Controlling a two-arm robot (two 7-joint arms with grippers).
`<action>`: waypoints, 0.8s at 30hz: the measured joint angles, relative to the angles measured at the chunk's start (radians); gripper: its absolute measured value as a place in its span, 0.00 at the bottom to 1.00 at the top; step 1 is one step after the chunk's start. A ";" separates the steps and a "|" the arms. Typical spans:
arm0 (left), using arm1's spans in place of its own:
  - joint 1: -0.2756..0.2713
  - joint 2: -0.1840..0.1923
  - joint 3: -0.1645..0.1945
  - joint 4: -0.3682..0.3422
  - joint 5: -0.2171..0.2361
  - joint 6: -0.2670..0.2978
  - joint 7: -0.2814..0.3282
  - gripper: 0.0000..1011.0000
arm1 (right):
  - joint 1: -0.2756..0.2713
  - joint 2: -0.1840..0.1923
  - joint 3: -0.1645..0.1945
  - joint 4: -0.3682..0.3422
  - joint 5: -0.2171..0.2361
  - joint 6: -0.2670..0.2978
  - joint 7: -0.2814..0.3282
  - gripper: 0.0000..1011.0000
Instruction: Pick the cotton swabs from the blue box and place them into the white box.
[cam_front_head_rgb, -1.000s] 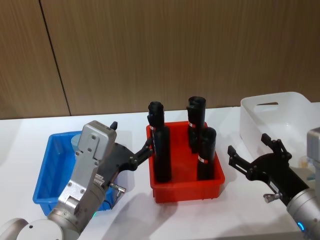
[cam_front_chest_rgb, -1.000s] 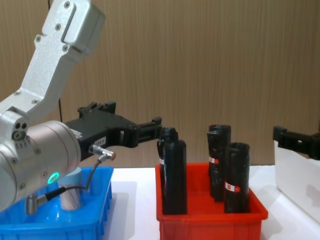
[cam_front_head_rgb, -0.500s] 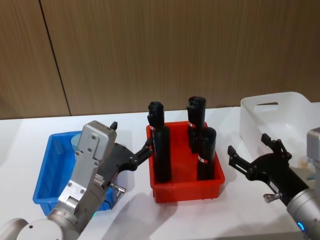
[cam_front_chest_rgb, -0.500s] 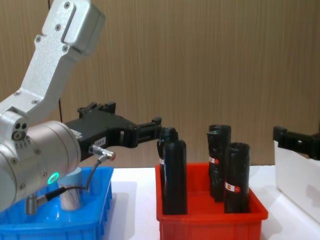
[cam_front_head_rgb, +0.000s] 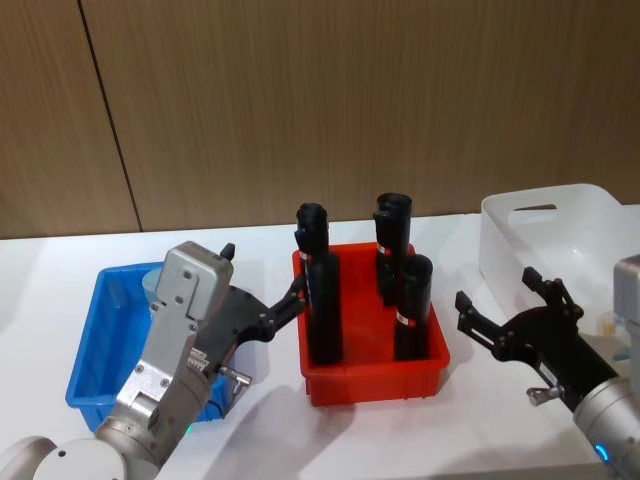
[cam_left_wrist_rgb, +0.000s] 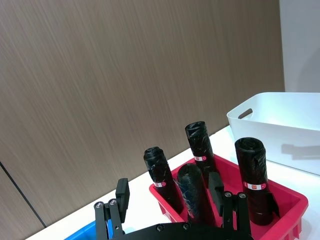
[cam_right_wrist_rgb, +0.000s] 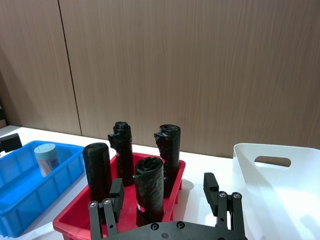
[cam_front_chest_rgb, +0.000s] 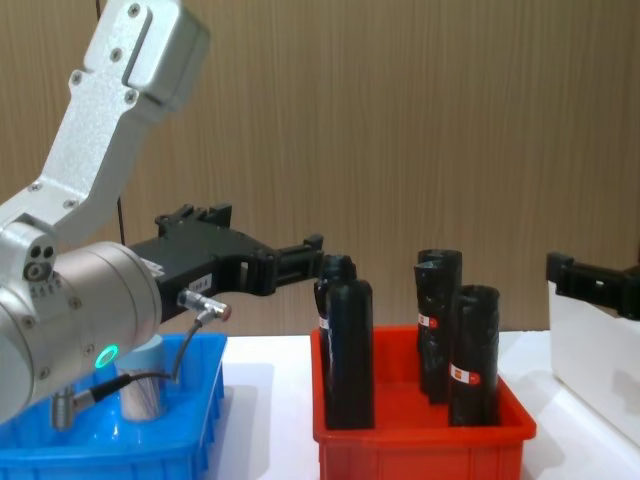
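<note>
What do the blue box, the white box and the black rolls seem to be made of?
Blue box: likely moulded plastic, smooth and slightly glossy, with thin flared walls.
White box: probably plastic too, smooth, rather matte, with a moulded handle slot.
Black rolls: seemingly rolled thin plastic film, since the tops look crinkled and faintly shiny.

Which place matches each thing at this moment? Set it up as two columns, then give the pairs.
Things:
1. cotton swabs
2. black rolls
3. left gripper
4. right gripper

Places:
A. open, between the red bin and the white box
B. in the blue box
C. standing in the red bin
D. open, between the blue box and the red bin

Pairs: 1-B, 2-C, 3-D, 4-A
</note>
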 joint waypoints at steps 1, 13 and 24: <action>0.000 0.000 0.000 0.000 0.000 0.000 0.000 0.99 | 0.000 0.000 0.000 0.000 0.000 0.000 0.000 0.99; 0.000 0.000 0.000 0.000 0.000 0.000 0.000 0.99 | 0.000 0.000 0.000 0.000 0.000 0.000 0.000 0.99; 0.000 0.000 0.000 0.000 0.000 0.000 0.000 0.99 | 0.000 0.000 0.000 0.000 0.000 0.000 0.000 0.99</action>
